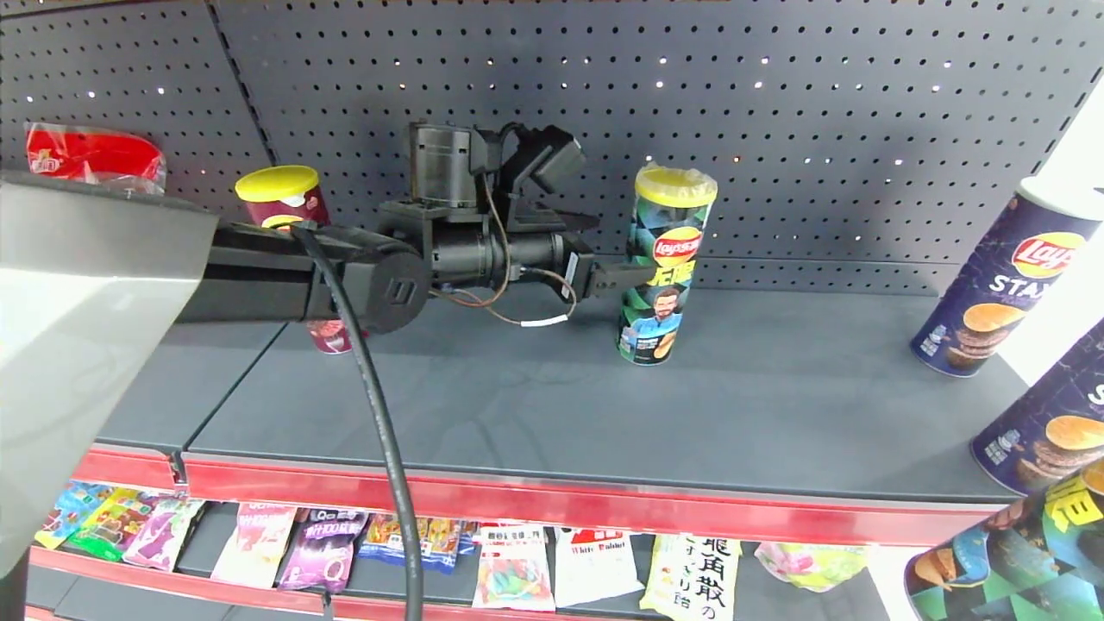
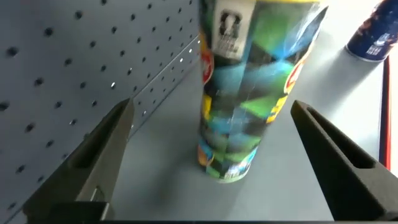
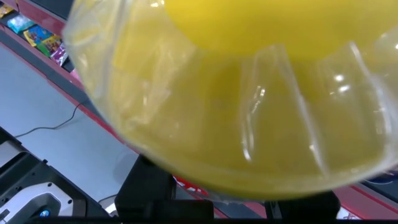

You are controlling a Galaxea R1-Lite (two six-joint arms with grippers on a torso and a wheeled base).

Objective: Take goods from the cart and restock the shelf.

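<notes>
Can (image 1: 666, 263) with a yellow lid stood upright at mid-frame on the grey shelf (image 1: 535, 405), before a pegboard (image 1: 776, 103). The left end effector (image 1: 625, 254) sat beside it, fingers apart. Snack bags (image 1: 509, 565) lined the bottom.

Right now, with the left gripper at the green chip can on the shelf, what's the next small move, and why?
Probably close the left gripper on the green chip can: it stands upright on the shelf, and the open fingers sit either side, apparently not touching it.
</notes>
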